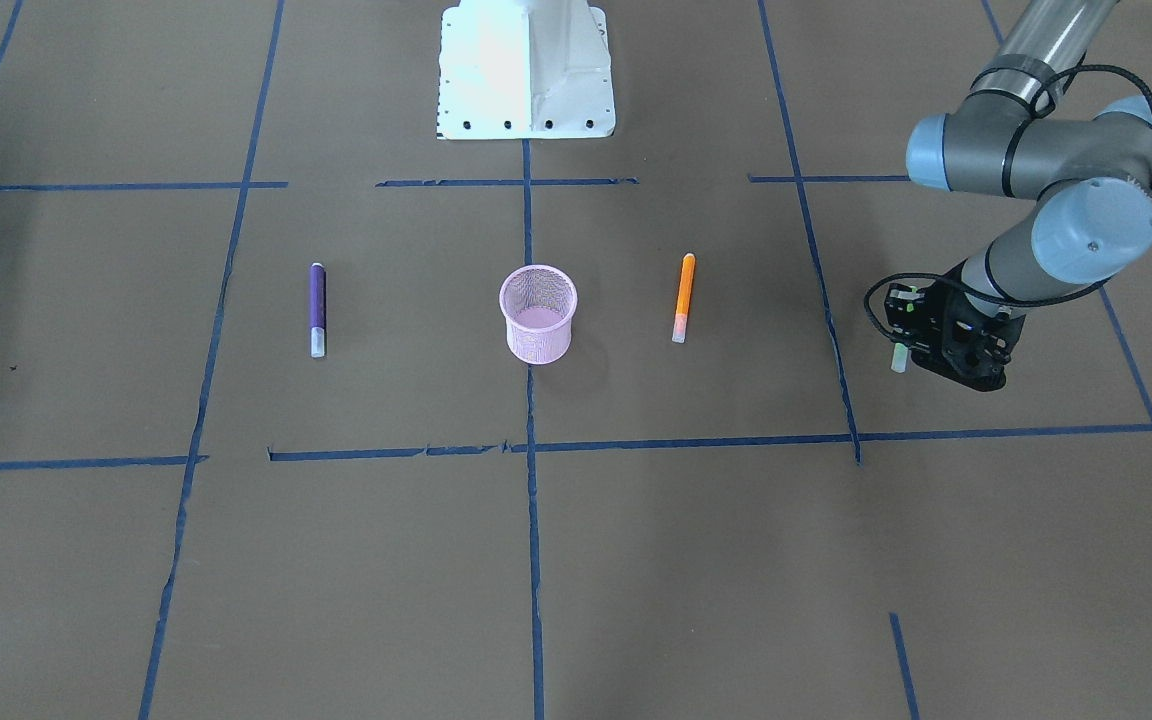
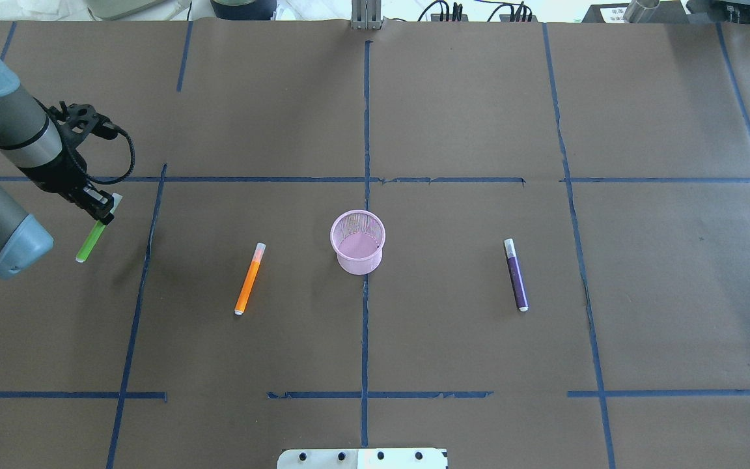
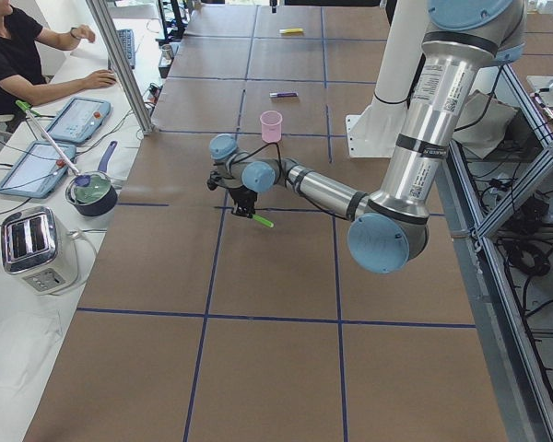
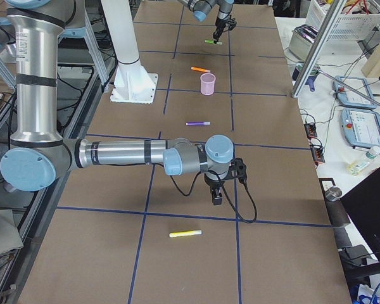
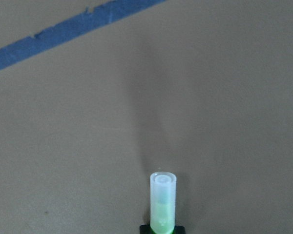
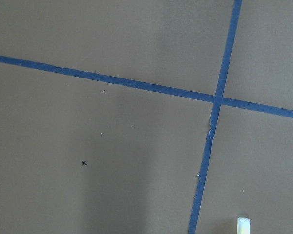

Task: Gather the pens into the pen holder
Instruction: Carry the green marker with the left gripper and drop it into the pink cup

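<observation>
The pink mesh pen holder (image 2: 358, 242) stands upright at the table's middle and looks empty; it also shows in the front view (image 1: 537, 315). The orange pen (image 2: 249, 279) lies to its left and the purple pen (image 2: 516, 273) to its right, both flat on the paper. My left gripper (image 2: 105, 212) is shut on the green pen (image 2: 90, 242) at the far left and holds it tilted just above the paper. Its pale cap shows in the left wrist view (image 5: 162, 197). My right gripper (image 4: 216, 193) shows in the right side view, where I cannot tell its state.
A yellow pen (image 4: 185, 234) lies on the paper near my right gripper, and its pale end shows in the right wrist view (image 6: 243, 225). The white robot base (image 1: 526, 70) stands behind the holder. Blue tape lines cross the brown paper. An operator (image 3: 18, 55) sits beside the table.
</observation>
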